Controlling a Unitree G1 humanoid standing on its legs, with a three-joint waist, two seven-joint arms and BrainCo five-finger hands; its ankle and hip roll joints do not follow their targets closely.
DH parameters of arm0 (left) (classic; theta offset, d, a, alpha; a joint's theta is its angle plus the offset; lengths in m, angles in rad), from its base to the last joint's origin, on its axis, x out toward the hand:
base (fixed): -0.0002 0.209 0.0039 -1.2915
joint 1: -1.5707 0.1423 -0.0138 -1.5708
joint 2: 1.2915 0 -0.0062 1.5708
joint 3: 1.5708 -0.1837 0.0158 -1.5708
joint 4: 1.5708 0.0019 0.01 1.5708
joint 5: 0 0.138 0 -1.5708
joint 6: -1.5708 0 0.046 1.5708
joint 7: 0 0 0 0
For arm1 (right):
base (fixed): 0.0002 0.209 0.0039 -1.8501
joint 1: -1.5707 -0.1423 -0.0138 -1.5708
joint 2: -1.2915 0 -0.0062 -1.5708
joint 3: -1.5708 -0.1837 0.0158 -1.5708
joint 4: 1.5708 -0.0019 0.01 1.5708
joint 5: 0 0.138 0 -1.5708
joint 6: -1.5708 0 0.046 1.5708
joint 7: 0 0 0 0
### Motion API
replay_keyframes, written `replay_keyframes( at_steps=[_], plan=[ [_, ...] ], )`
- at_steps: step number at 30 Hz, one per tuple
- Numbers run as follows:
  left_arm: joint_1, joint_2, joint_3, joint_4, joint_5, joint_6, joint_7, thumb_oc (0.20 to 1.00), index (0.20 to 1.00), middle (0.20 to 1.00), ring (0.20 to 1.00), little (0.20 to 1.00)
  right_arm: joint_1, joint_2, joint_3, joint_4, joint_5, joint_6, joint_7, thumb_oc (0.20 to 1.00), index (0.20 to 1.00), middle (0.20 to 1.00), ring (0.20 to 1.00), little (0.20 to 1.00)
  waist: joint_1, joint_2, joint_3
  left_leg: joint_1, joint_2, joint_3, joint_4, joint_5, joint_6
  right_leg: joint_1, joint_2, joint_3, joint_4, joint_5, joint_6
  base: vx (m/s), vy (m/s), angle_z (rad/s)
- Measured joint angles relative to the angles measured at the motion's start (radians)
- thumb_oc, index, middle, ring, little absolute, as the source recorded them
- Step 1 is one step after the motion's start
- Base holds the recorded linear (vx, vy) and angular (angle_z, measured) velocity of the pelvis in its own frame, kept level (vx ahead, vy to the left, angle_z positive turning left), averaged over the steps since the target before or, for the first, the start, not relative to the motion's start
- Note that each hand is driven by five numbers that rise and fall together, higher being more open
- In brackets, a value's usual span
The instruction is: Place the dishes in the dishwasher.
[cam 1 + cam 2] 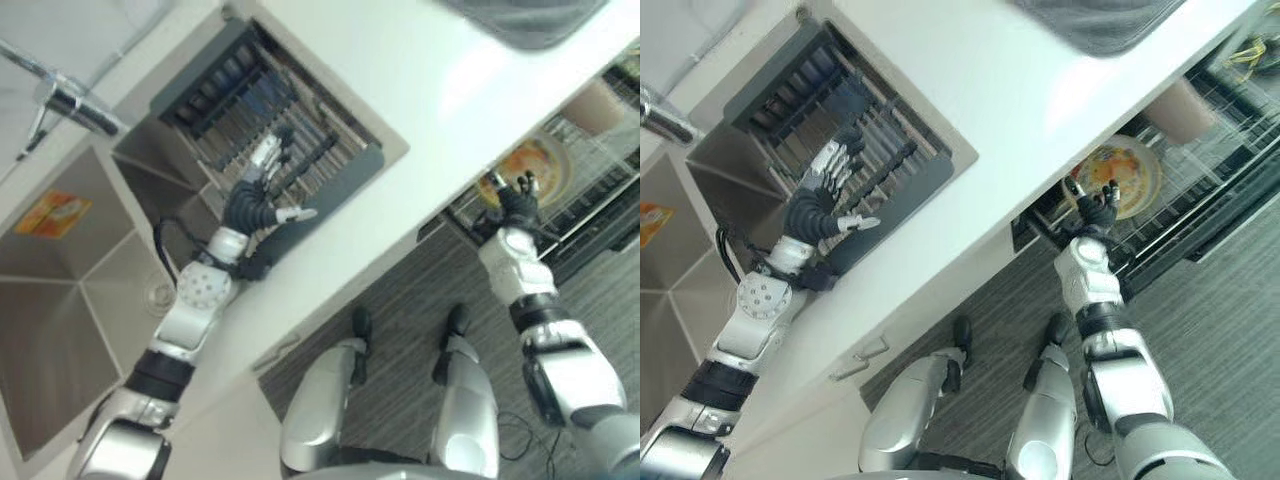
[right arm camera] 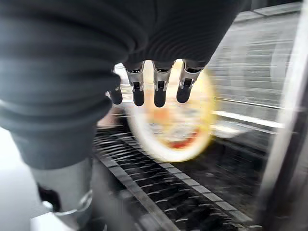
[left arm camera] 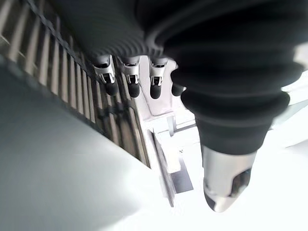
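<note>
Plate [image 1: 1120, 175], round with an orange and yellow pattern, lies in the dishwasher rack [image 1: 1200, 215] at the right of the right eye view, below the edge of the white countertop [image 1: 1040, 90]. Just below it in the frame, the right hand [image 1: 1095, 212] is spread with its fingers straight and released, grasping nothing; whether the fingertips touch the plate I cannot tell. In the right wrist view those fingers [image 2: 160, 89] point at the plate, with dark rack wires beneath it. At the left centre of the frame, the left hand [image 1: 820, 205] hovers over the dark drying rack [image 1: 880, 140] set in the countertop beside the steel sink [image 1: 70, 290], fingers extended and empty, thumb out to the side. A tap [image 1: 60, 95] stands at the upper left.
</note>
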Motion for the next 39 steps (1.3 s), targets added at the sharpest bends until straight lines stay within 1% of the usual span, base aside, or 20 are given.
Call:
replay_keyframes(
  at_steps=[3, 6, 9, 10, 11, 13, 15, 17, 21, 24, 28, 29, 30, 32, 33, 34, 36, 37, 38, 39],
  plan=[
    [0.035, -0.027, -0.001, -0.003, 0.007, 0.0, -0.007, 1.0, 1.0, 1.0, 1.0, 1.0, 0.013, 0.008, 0.02, -0.002, -0.061, 0.008, -0.072, 1.0, 1.0, 1.0, 1.0, 1.0, -0.008, -0.006, -0.002, 0.074, 0.012, 0.003, -0.007, -0.008, -0.003, 0.077, 0.017, -0.002, -0.021, -0.003, -0.004, 0.12, -0.011, -0.09],
    [0.059, -0.027, -0.001, -0.004, 0.009, -0.001, -0.017, 1.0, 1.0, 1.0, 1.0, 1.0, 0.061, 0.017, 0.035, -0.01, -0.092, 0.01, -0.117, 1.0, 1.0, 1.0, 1.0, 1.0, -0.009, -0.013, -0.052, 0.13, 0.026, 0.006, -0.047, -0.013, -0.014, 0.137, 0.038, -0.005, -0.07, -0.001, -0.007, 0.17, -0.018, -0.09],
    [0.11, -0.028, -0.002, -0.004, 0.009, -0.012, -0.034, 1.0, 1.0, 1.0, 1.0, 1.0, 0.129, 0.034, 0.036, -0.027, -0.099, 0.01, -0.123, 1.0, 1.0, 1.0, 1.0, 1.0, -0.011, -0.017, -0.126, 0.205, 0.037, 0.021, -0.098, -0.013, -0.021, 0.209, 0.06, -0.005, -0.123, 0.004, -0.011, 0.15, -0.012, -0.14],
    [0.151, -0.04, -0.002, -0.013, 0.008, -0.017, -0.051, 1.0, 1.0, 1.0, 1.0, 1.0, 0.19, 0.033, 0.035, -0.066, -0.101, 0.01, -0.119, 1.0, 1.0, 1.0, 1.0, 1.0, -0.018, -0.02, -0.165, 0.29, 0.042, 0.024, -0.145, -0.006, -0.026, 0.283, 0.075, -0.01, -0.158, 0.009, -0.016, 0.21, -0.025, -0.11],
    [0.174, -0.048, -0.002, -0.024, 0.008, -0.017, -0.056, 1.0, 1.0, 1.0, 1.0, 1.0, 0.22, 0.037, 0.037, -0.08, -0.101, 0.009, -0.116, 1.0, 1.0, 1.0, 1.0, 1.0, -0.017, -0.023, -0.19, 0.313, 0.046, 0.025, -0.159, -0.009, -0.031, 0.308, 0.082, -0.011, -0.172, 0.006, -0.015, 0.16, -0.028, -0.1],
    [0.201, -0.054, -0.002, -0.037, 0.007, -0.024, -0.087, 1.0, 1.0, 1.0, 1.0, 1.0, 0.284, 0.041, 0.036, -0.11, -0.109, 0.008, -0.103, 1.0, 1.0, 1.0, 1.0, 1.0, -0.021, -0.041, -0.258, 0.344, 0.057, 0.027, -0.181, -0.012, -0.042, 0.332, 0.097, -0.012, -0.183, -0.003, -0.014, 0.12, -0.025, -0.06],
    [0.201, -0.053, -0.002, -0.037, -0.002, -0.033, -0.124, 1.0, 1.0, 1.0, 1.0, 1.0, 0.322, 0.042, 0.038, -0.13, -0.109, 0.004, -0.069, 1.0, 1.0, 1.0, 1.0, 1.0, -0.03, -0.062, -0.301, 0.358, 0.064, 0.03, -0.195, -0.013, -0.043, 0.345, 0.109, -0.011, -0.192, -0.007, -0.016, 0.07, -0.017, -0.05],
    [0.198, -0.056, -0.003, -0.036, -0.004, -0.038, -0.164, 1.0, 1.0, 1.0, 1.0, 1.0, 0.344, 0.044, 0.037, -0.166, -0.108, 0.002, -0.049, 1.0, 1.0, 1.0, 1.0, 1.0, -0.041, -0.07, -0.308, 0.37, 0.066, 0.037, -0.196, -0.013, -0.043, 0.348, 0.114, -0.005, -0.193, -0.007, -0.017, 0.07, -0.025, -0.08],
    [0.2, -0.079, -0.029, -0.037, -0.039, -0.035, -0.247, 1.0, 1.0, 1.0, 1.0, 1.0, 0.431, 0.048, 0.037, -0.269, -0.108, -0.021, -0.023, 1.0, 1.0, 1.0, 1.0, 1.0, -0.059, -0.066, -0.322, 0.394, 0.066, 0.053, -0.21, -0.013, -0.043, 0.366, 0.115, 0.004, -0.198, -0.008, -0.015, 0.04, -0.027, -0.1],
    [0.197, -0.089, -0.057, -0.04, -0.073, -0.016, -0.301, 1.0, 1.0, 1.0, 1.0, 1.0, 0.451, 0.047, 0.031, -0.285, -0.108, -0.041, -0.014, 1.0, 1.0, 1.0, 1.0, 1.0, -0.087, -0.066, -0.331, 0.408, 0.068, 0.069, -0.212, -0.011, -0.045, 0.366, 0.121, 0.024, -0.208, -0.005, -0.014, 0.02, -0.04, -0.19],
    [0.189, -0.139, -0.125, -0.037, -0.188, 0.066, -0.354, 1.0, 1.0, 1.0, 1.0, 1.0, 0.481, 0.044, -0.01, -0.338, -0.108, -0.069, -0.001, 1.0, 1.0, 1.0, 1.0, 1.0, -0.127, -0.061, -0.346, 0.412, 0.074, 0.099, -0.217, -0.01, -0.048, 0.36, 0.132, 0.05, -0.225, 0.005, -0.014, 0.01, -0.045, -0.23],
    [0.185, -0.2, -0.171, -0.026, -0.244, 0.13, -0.371, 1.0, 1.0, 1.0, 1.0, 1.0, 0.49, 0.011, -0.029, -0.379, -0.108, -0.091, 0.019, 1.0, 1.0, 1.0, 1.0, 1.0, -0.163, -0.06, -0.348, 0.41, 0.077, 0.114, -0.216, -0.009, -0.049, 0.348, 0.137, 0.061, -0.223, 0.007, -0.018, 0.02, -0.073, -0.31],
    [0.185, -0.22, -0.196, -0.016, -0.256, 0.156, -0.377, 1.0, 1.0, 1.0, 1.0, 1.0, 0.495, -0.009, -0.05, -0.394, -0.108, -0.101, 0.022, 1.0, 1.0, 1.0, 1.0, 1.0, -0.183, -0.061, -0.349, 0.411, 0.081, 0.12, -0.217, -0.009, -0.049, 0.346, 0.141, 0.068, -0.225, 0.007, -0.02, 0.01, -0.059, -0.37],
    [0.183, -0.239, -0.208, 0.007, -0.287, 0.188, -0.389, 1.0, 1.0, 1.0, 1.0, 1.0, 0.516, -0.034, -0.083, -0.415, -0.104, -0.104, 0.039, 1.0, 1.0, 1.0, 1.0, 1.0, -0.197, -0.065, -0.351, 0.412, 0.092, 0.145, -0.213, -0.012, -0.053, 0.329, 0.155, 0.082, -0.221, 0.008, -0.021, 0.0, -0.055, -0.25],
    [0.181, -0.268, -0.219, 0.063, -0.319, 0.214, -0.388, 1.0, 1.0, 1.0, 1.0, 1.0, 0.544, -0.053, -0.116, -0.434, -0.103, -0.106, 0.052, 1.0, 1.0, 1.0, 1.0, 1.0, -0.2, -0.068, -0.353, 0.413, 0.096, 0.155, -0.21, -0.014, -0.053, 0.326, 0.157, 0.087, -0.219, 0.002, -0.031, 0.0, -0.041, -0.37],
    [0.18, -0.287, -0.284, 0.181, -0.323, 0.288, -0.388, 1.0, 1.0, 1.0, 1.0, 1.0, 0.546, -0.074, -0.167, -0.431, -0.085, -0.105, 0.066, 1.0, 1.0, 1.0, 1.0, 1.0, -0.221, -0.077, -0.354, 0.407, 0.104, 0.168, -0.214, -0.016, -0.051, 0.305, 0.168, 0.109, -0.204, -0.001, -0.034, 0.0, -0.042, -0.33],
    [0.178, -0.31, -0.344, 0.249, -0.324, 0.337, -0.39, 1.0, 1.0, 1.0, 1.0, 1.0, 0.548, -0.089, -0.177, -0.431, -0.072, -0.104, 0.074, 1.0, 1.0, 1.0, 1.0, 1.0, -0.259, -0.095, -0.351, 0.405, 0.107, 0.18, -0.216, -0.016, -0.051, 0.29, 0.174, 0.111, -0.194, -0.001, -0.035, 0.0, -0.039, -0.28],
    [0.161, -0.355, -0.375, 0.363, -0.323, 0.394, -0.388, 1.0, 1.0, 1.0, 1.0, 1.0, 0.548, -0.115, -0.18, -0.43, -0.046, -0.102, 0.086, 1.0, 1.0, 1.0, 1.0, 1.0, -0.264, -0.09, -0.355, 0.406, 0.11, 0.194, -0.217, -0.016, -0.052, 0.286, 0.176, 0.125, -0.187, -0.003, -0.038, 0.01, -0.019, -0.4],
    [0.161, -0.418, -0.417, 0.486, -0.323, 0.473, -0.386, 1.0, 1.0, 1.0, 1.0, 1.0, 0.545, -0.129, -0.179, -0.429, -0.017, -0.103, 0.101, 1.0, 1.0, 1.0, 1.0, 1.0, -0.283, -0.103, -0.351, 0.407, 0.112, 0.212, -0.228, -0.016, -0.051, 0.272, 0.181, 0.135, -0.186, -0.003, -0.038, 0.05, -0.014, -0.39],
    [0.162, -0.424, -0.427, 0.5, -0.323, 0.482, -0.385, 1.0, 1.0, 1.0, 1.0, 1.0, 0.546, -0.129, -0.178, -0.427, -0.01, -0.102, 0.104, 1.0, 1.0, 1.0, 1.0, 1.0, -0.285, -0.108, -0.35, 0.406, 0.113, 0.217, -0.23, -0.016, -0.051, 0.266, 0.182, 0.135, -0.186, -0.003, -0.038, 0.05, -0.007, -0.32]
  ],
)
